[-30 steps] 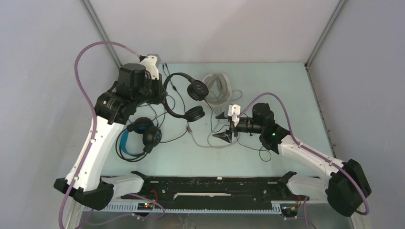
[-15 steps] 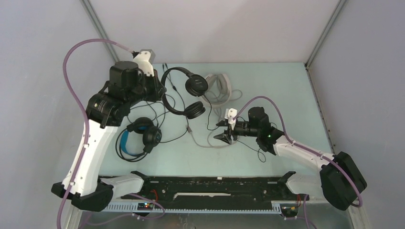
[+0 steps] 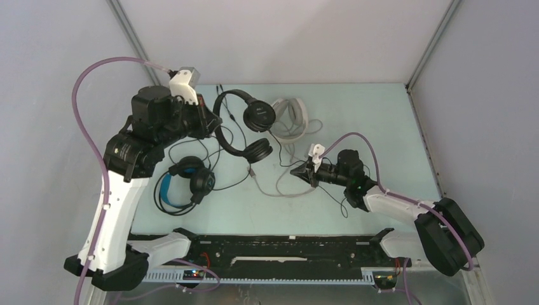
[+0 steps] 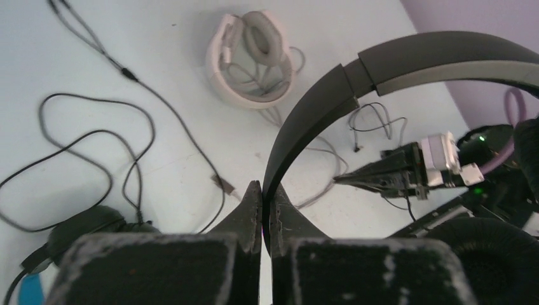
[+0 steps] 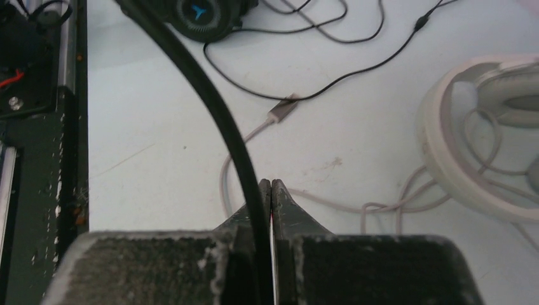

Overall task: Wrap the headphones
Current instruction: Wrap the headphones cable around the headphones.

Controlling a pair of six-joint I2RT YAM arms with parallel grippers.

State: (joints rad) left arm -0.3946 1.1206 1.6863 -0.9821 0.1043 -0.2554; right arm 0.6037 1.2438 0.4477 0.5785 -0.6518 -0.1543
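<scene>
On the pale table [image 3: 381, 108], the right gripper [image 5: 271, 185], spread a moment ago, is now pinching the thin black cable [image 5: 210, 95], while the left gripper [image 4: 267, 194] is holding the all-black headphones [image 3: 260, 116] by the headband [image 4: 381, 63] at the far left, so I judge that winding is becoming possible.

White headphones [image 5: 437, 151] cut off right, blue-banded headphones [image 4: 30, 291] cropped bottom-left
</scene>
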